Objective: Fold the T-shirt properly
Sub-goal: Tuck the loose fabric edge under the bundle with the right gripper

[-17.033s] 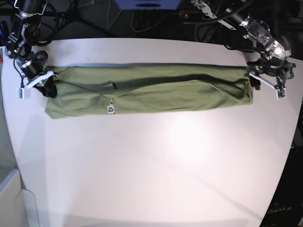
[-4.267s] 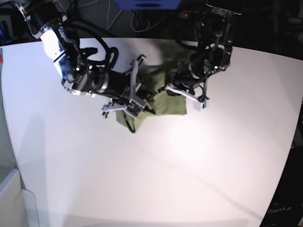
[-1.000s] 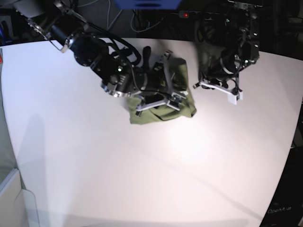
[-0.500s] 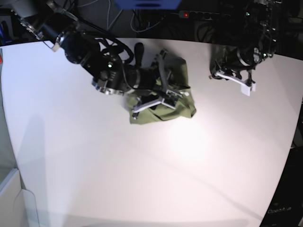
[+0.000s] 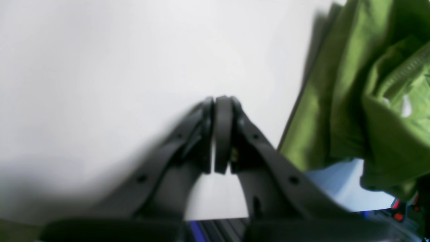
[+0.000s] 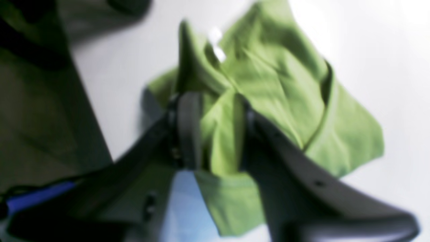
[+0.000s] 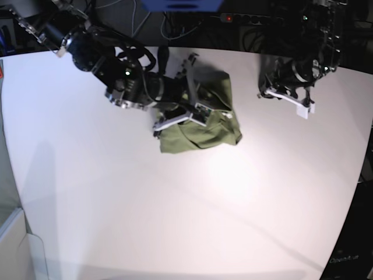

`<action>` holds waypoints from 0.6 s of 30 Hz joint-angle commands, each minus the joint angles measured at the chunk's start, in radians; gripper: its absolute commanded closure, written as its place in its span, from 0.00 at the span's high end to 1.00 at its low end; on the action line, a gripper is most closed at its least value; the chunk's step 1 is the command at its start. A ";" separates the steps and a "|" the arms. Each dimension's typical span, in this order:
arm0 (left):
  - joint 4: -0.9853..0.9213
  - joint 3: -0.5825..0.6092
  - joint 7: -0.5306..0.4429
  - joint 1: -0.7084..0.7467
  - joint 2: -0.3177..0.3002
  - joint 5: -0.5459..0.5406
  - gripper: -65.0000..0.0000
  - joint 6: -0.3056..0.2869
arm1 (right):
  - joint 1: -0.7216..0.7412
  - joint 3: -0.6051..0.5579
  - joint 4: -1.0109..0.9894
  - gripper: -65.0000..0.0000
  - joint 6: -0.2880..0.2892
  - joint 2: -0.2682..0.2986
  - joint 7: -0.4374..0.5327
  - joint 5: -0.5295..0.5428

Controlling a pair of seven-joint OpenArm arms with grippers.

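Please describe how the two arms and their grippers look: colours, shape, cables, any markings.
Both arms are black, with bundles of black cables looped along them. The right gripper and the left gripper have long, flat, pale grey fingers that narrow toward the tips. Close up, the left fingers carry dark pads. Small green lights glow on the right arm.

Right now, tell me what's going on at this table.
A two-armed robot is folding an olive-green T-shirt, now a compact bundle on the white table. The right gripper has a fold of cloth between its jaws. The left gripper is shut, empty and clear of the shirt.
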 commanded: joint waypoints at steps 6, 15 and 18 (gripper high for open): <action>0.003 -0.002 0.013 0.007 -0.023 0.016 0.02 0.013 | 0.012 0.007 0.015 0.02 -0.002 0.034 0.022 0.005; 0.003 -0.002 0.013 0.009 -0.021 0.016 0.02 0.013 | -0.009 0.003 0.011 0.01 -0.002 -0.019 0.022 0.005; 0.003 -0.002 0.015 0.009 -0.018 0.010 0.02 0.013 | -0.028 0.003 0.009 0.01 -0.002 -0.049 0.022 0.004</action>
